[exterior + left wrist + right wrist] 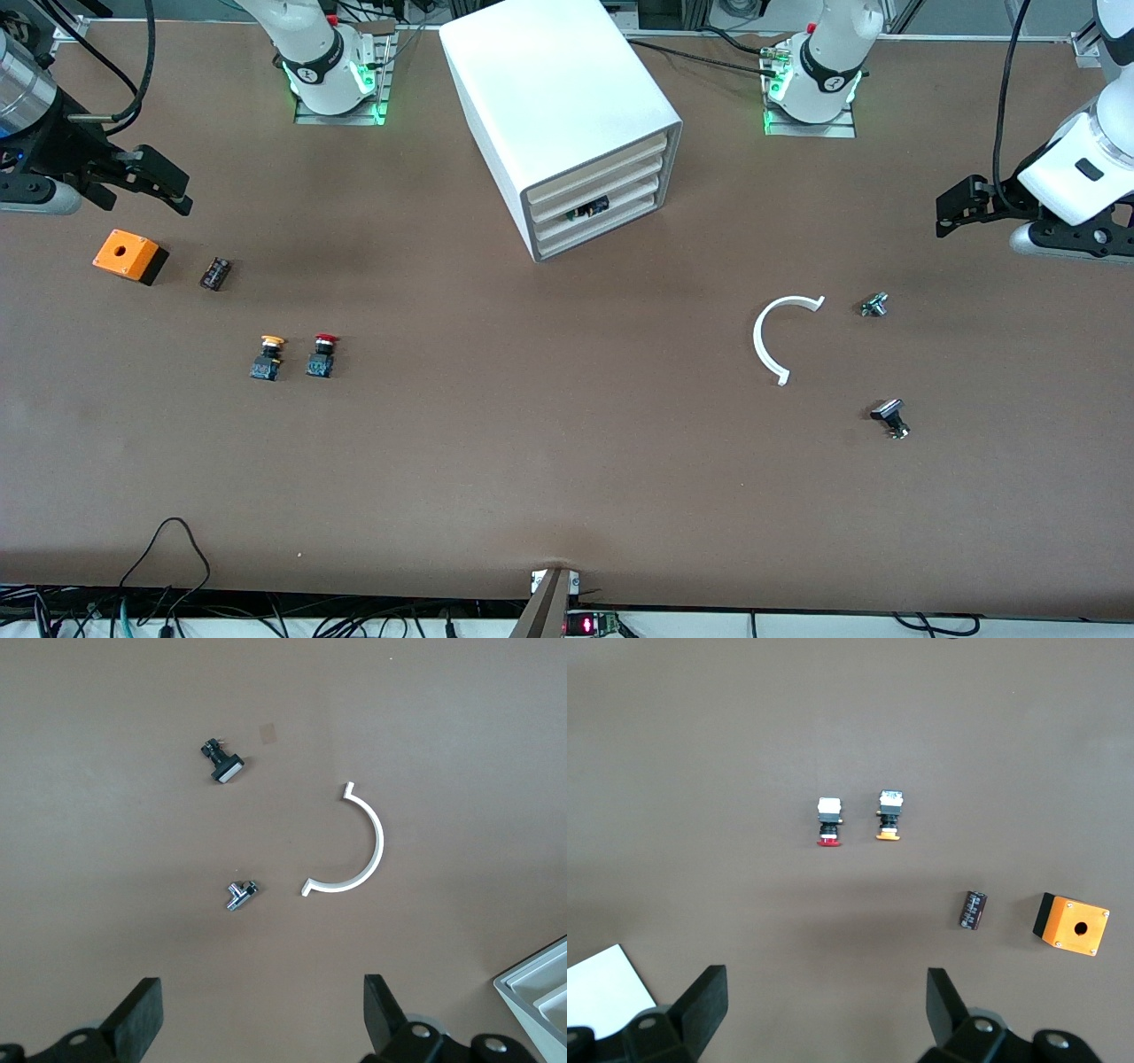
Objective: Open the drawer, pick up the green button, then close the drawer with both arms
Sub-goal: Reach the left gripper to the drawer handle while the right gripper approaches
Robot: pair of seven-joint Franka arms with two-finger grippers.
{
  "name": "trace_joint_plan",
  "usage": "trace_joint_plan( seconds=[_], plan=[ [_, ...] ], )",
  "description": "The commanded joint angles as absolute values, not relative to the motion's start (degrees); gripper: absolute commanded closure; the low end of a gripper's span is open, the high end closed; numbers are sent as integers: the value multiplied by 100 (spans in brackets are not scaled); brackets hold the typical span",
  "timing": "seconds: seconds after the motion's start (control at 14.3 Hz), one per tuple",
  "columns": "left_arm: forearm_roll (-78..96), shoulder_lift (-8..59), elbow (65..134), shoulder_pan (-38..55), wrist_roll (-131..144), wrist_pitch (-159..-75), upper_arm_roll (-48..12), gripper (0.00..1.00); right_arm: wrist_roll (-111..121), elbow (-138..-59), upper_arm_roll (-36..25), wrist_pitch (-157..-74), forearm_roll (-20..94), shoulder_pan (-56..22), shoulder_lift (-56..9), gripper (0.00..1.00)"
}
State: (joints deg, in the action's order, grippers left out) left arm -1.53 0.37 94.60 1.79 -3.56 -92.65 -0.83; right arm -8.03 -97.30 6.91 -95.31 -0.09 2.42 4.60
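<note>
The white cabinet [554, 93] stands at the middle of the table near the arms' bases. Its four cream-fronted drawers [620, 182] are all pushed in. A small dark opening [587, 210] shows in the third drawer's front. The green-capped button is hidden. My left gripper [961, 208] hangs open and empty over the left arm's end of the table; the left wrist view shows its fingers wide apart [263, 1019]. My right gripper [151, 182] hangs open and empty over the right arm's end, above the orange box; its fingers are wide apart [827, 1010].
An orange box [129, 256], a small black cylinder [215, 273], a yellow-capped button [267, 357] and a red-capped button [322, 355] lie toward the right arm's end. A white curved piece [809, 303], a metal part [874, 305] and a black part [891, 417] lie toward the left arm's end.
</note>
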Motion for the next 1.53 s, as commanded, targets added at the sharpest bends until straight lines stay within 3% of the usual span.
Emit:
trace_joint_plan(
  seconds=[0.0, 1.46],
  plan=[
    [-255, 44, 9343, 193, -439, -9141, -62, 0, -877, -9755, 852, -9405, -53, 334, 545, 1],
    [-176, 26, 9290, 228, -387, -8886, -70, 0, -1186, -9694, 1002, -9474, -79, 237, -52, 1]
  ],
)
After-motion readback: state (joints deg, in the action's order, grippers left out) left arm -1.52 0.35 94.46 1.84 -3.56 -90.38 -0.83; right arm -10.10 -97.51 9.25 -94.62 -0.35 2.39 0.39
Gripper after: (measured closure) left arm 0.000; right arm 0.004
